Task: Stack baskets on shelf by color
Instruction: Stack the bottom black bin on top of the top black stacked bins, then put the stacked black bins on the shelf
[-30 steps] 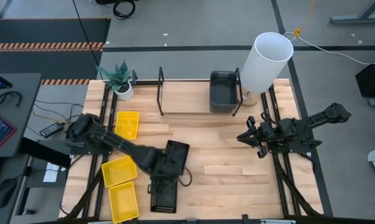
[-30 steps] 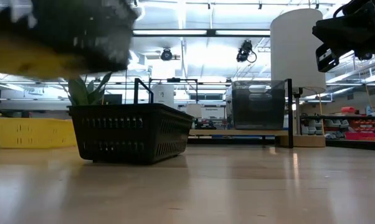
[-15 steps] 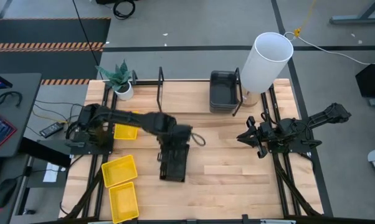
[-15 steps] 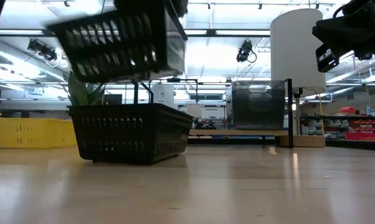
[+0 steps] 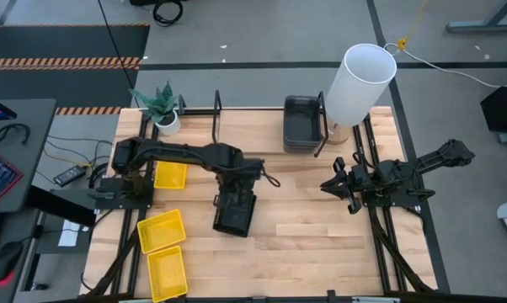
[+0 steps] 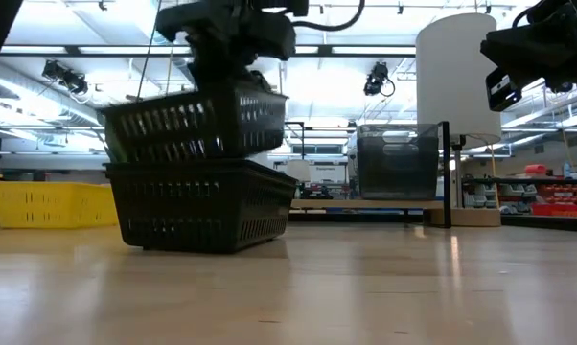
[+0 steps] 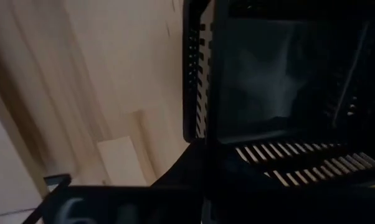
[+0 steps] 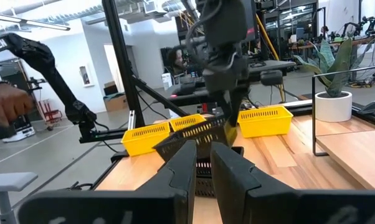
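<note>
My left gripper (image 5: 241, 177) is shut on a black mesh basket (image 5: 234, 212), directly over a second black basket (image 6: 202, 203) that stands on the table. In the low view the held basket (image 6: 195, 120) sits tilted at the lower one's rim. Three yellow baskets lie on the table's left: one (image 5: 171, 172) behind my left arm and two (image 5: 161, 231) (image 5: 167, 271) near the front. The dark grey baskets (image 5: 302, 122) sit on the wooden shelf (image 5: 217, 126). My right gripper (image 5: 342, 187) hovers shut at the right, touching nothing. My left gripper holds the upper black basket by the rim of its far short wall (image 5: 239, 192), coming from above with the fingers pointing down. The basket hangs tilted, one end higher, and its underside meets the rim of the lower black basket (image 6: 197, 163). The wrist view hides the fingers' exact placement.
A tall white cylinder (image 5: 360, 82) stands at the far right by the shelf's end. A potted plant (image 5: 162, 109) is at the far left corner. Bare wood lies between the black baskets and my right arm. A person's hand shows beyond the table (image 8: 4, 102).
My left gripper has carried the black basket up from the near edge, toward the far side, then down onto the other black basket. The basket swung high and tilted on the way and now rests at the lower one's rim.
</note>
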`<action>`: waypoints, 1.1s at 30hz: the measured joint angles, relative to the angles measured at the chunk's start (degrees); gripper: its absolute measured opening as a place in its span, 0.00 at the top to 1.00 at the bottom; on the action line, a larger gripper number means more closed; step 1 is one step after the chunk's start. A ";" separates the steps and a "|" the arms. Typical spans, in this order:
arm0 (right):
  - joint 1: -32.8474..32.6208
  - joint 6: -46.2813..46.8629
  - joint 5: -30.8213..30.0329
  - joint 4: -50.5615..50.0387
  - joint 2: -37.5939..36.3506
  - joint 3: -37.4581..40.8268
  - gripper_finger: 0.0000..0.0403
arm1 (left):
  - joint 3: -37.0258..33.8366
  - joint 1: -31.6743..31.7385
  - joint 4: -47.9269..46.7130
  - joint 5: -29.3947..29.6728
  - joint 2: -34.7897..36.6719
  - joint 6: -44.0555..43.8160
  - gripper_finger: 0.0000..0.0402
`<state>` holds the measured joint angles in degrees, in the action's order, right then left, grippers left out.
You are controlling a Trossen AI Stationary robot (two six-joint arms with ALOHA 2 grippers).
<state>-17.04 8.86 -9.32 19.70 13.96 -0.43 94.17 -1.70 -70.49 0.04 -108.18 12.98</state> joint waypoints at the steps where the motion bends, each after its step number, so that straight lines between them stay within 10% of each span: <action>1: 0.00 0.00 0.02 0.01 0.02 0.00 0.86 | 0.00 -0.31 -0.02 0.52 -0.54 0.22 0.97; 20: 0.00 0.00 0.02 0.31 0.02 0.00 0.86 | 0.13 -2.33 -1.65 3.33 -1.70 -2.04 0.62; 33: 0.00 0.00 0.01 0.35 0.02 0.00 0.86 | 8.75 -8.35 -1.50 5.32 -1.48 -16.16 0.59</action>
<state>-17.04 8.86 -9.31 20.05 13.98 -0.43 102.92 -10.05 -71.99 5.36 -109.67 -3.18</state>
